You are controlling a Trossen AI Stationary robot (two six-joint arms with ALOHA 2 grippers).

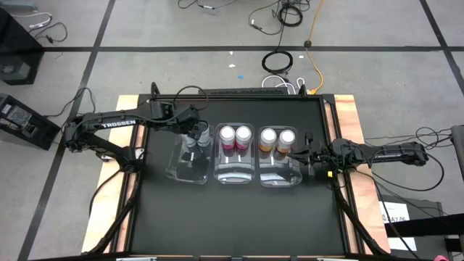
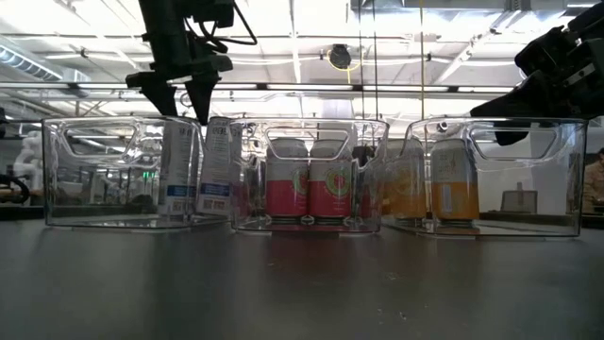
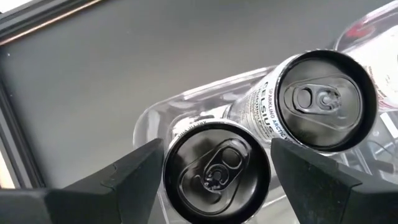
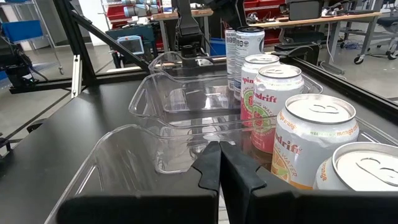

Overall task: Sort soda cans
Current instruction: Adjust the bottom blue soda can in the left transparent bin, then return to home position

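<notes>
Three clear bins stand in a row mid-table. The left bin (image 1: 183, 171) holds two white soda cans (image 3: 217, 174) (image 3: 326, 99), upright at its far end. Two pink-red cans (image 1: 235, 135) stand in the middle bin (image 1: 233, 175), and two orange cans (image 1: 278, 138) in the right bin (image 1: 280, 178). My left gripper (image 3: 217, 148) hangs open, pointing steeply down over the nearer white can (image 2: 177, 170). One finger stands at each side of the can's top, and no touch shows. My right gripper (image 4: 219, 152) rests shut and level beside the right bin.
The black table top (image 1: 232, 225) is bare in front of the bins and along its near half. The near ends of all three bins hold nothing. Raised table rails (image 1: 341, 145) run along the sides. Cables lie on the floor beyond the far edge.
</notes>
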